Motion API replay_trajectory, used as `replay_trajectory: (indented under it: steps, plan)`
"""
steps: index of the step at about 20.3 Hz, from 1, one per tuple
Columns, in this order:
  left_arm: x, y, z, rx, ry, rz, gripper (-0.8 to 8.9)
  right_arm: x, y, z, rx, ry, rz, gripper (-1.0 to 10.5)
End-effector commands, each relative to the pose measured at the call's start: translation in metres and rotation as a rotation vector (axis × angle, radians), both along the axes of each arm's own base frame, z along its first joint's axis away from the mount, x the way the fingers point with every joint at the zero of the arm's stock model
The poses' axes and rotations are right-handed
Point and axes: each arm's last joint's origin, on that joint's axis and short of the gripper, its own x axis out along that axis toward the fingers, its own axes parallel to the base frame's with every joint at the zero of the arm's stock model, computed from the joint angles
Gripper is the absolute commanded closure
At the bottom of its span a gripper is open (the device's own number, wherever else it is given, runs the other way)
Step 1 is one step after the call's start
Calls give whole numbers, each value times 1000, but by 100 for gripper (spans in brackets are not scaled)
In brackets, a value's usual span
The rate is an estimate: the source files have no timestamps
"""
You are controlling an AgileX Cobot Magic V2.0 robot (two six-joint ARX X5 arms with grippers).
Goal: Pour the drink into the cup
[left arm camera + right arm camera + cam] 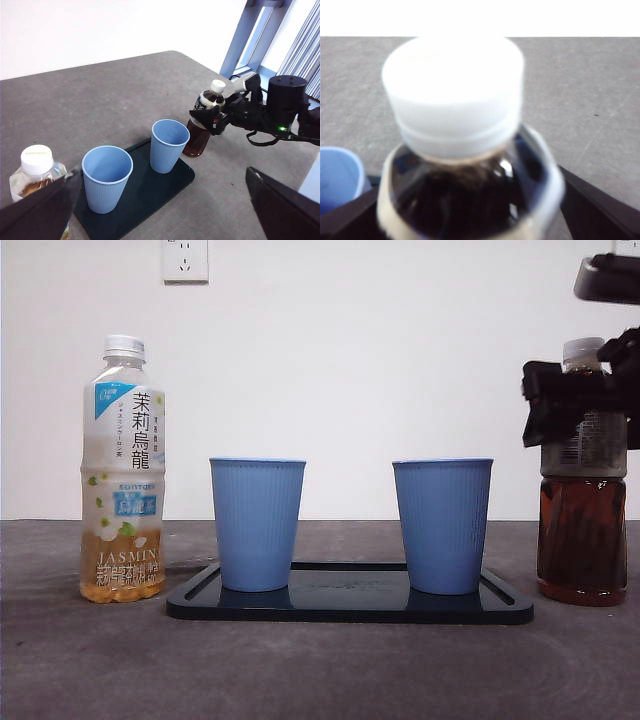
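A dark tea bottle (580,530) with a white cap stands on the table at the right, beside the tray. My right gripper (585,405) is shut on its upper part; the bottle (455,100) fills the right wrist view between the jaws. Two empty blue cups, one on the left (257,525) and one on the right (442,525), stand upright on a dark tray (350,605). My left gripper (160,174) is open and empty, raised above the table's left side. From there I see both cups (106,177) (168,145) and the dark bottle (199,137).
A jasmine tea bottle (122,490) with a white cap stands upright left of the tray; it also shows in the left wrist view (35,170). A white wall with an outlet (185,260) is behind the table.
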Motion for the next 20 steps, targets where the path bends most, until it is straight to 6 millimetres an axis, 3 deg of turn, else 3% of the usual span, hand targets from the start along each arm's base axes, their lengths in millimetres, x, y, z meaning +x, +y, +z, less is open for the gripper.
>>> replay_trajectory:
  steps: [1,9,16,20]
  plan:
    - [-2,0,7,-8,-26,-2,286,-7,-1,14,18,-26,8,505]
    - [0,1,7,5,-24,36,286,-45,-9,53,48,31,124,505]
    - [9,2,2,64,-4,146,286,-85,-17,109,38,137,201,505]
    - [16,2,-11,112,25,203,286,-110,-24,138,37,136,223,505]
